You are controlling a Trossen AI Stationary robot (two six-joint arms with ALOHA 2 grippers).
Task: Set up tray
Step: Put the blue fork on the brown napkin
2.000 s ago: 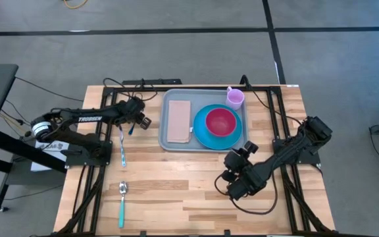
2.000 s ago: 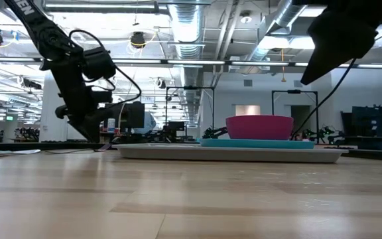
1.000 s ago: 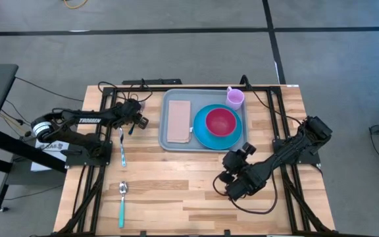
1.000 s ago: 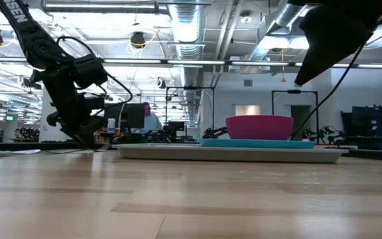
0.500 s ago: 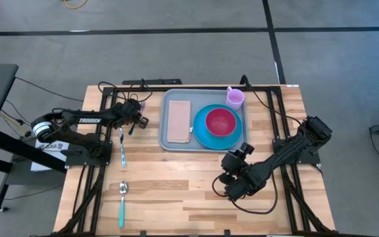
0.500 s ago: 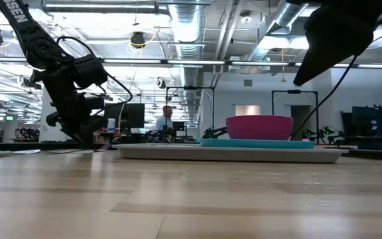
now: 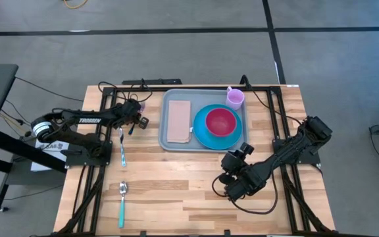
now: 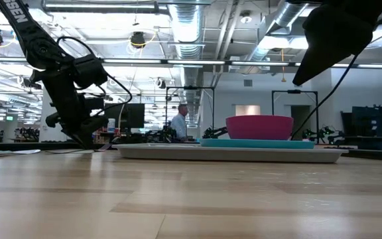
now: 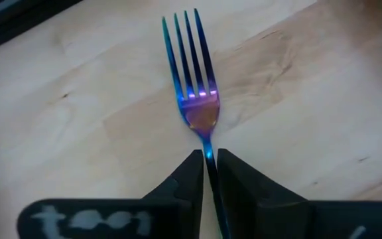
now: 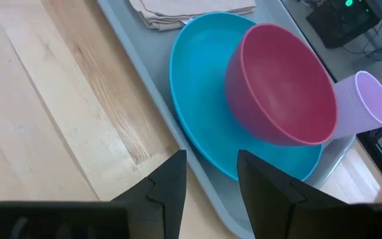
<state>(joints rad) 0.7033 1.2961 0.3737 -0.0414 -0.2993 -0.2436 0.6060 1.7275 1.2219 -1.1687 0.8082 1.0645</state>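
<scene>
Iridescent fork [image 9: 192, 79] sits pinched at its neck by the left end effector [image 9: 208, 174] on the counter [image 7: 176, 178], so next comes lifting it toward the tray [image 7: 165, 141].

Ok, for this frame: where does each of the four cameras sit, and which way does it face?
High: overhead, straight down on the tray, both arms and a spoon.
Low: table height, level across at the tray; both arms drop in from above.
Left wrist: past the left gripper, fingers pinching the fork at its neck.
Right wrist: past the open right gripper at the plate, bowl and cup.
Shared: high and left wrist both show the fork.
</scene>
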